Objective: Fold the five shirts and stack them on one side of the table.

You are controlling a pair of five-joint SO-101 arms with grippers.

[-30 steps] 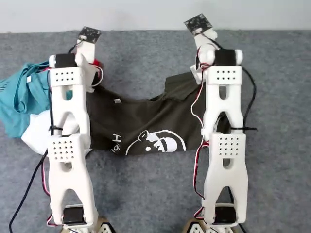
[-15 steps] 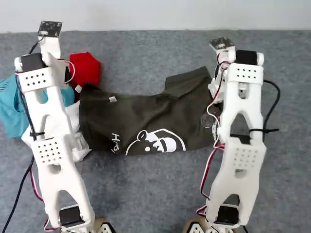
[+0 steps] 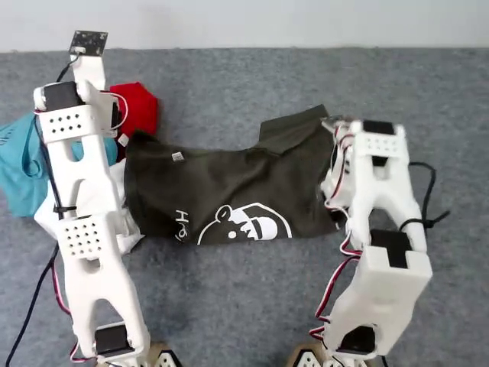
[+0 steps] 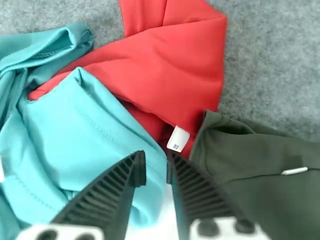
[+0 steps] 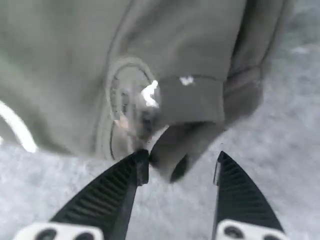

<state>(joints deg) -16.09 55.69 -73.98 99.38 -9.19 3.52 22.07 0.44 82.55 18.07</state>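
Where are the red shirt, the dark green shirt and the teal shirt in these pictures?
red shirt (image 4: 170,75), left wrist view, middle of its bunched cloth.
dark green shirt (image 3: 229,183), high view, plain cloth above the white print.
teal shirt (image 4: 65,135), left wrist view, flat panel.

Soft, even light covers the grey worktop (image 3: 229,306); the wall strip (image 3: 244,23) at 12 o'clock is brightest. A dark shadow sits under the olive shirt's (image 5: 190,50) lifted fold.
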